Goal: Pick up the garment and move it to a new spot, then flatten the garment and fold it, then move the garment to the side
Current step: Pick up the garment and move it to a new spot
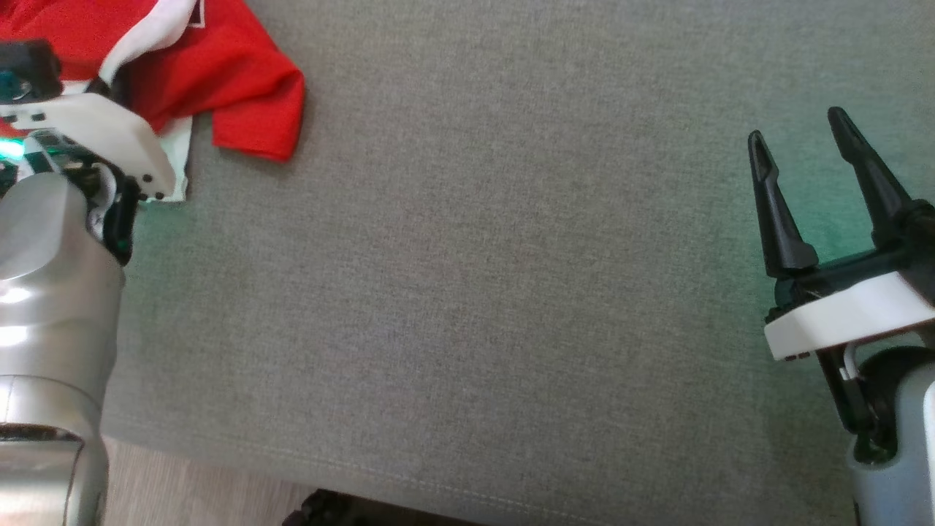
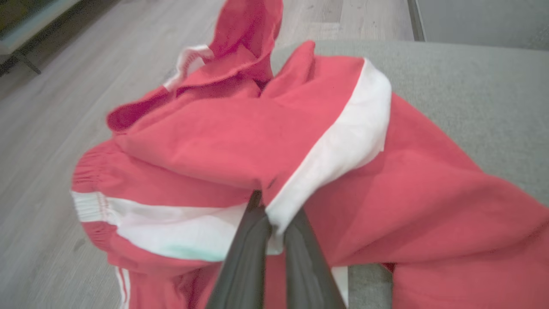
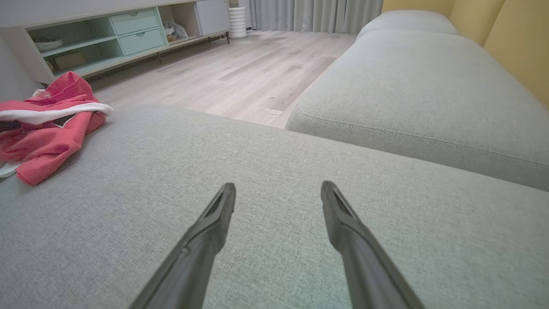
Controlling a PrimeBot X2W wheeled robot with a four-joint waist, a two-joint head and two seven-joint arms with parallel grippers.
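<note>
My left gripper [image 2: 276, 210] is clamped shut on the white stripe of the red garment [image 2: 206, 146]. The garment lies crumpled at the far left corner of the grey sofa cushion [image 1: 511, 292] (it seems to reach past the edge, though that view is blurred). My right gripper [image 1: 796, 128] hovers over bare cushion well apart from it, jaws spread wide, holding nothing.

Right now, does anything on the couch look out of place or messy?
The red and white garment sits bunched in a heap near the edge of the grey cushion, not flat. The left gripper is shut on its white stripe. Nothing looks torn or spilled.
</note>
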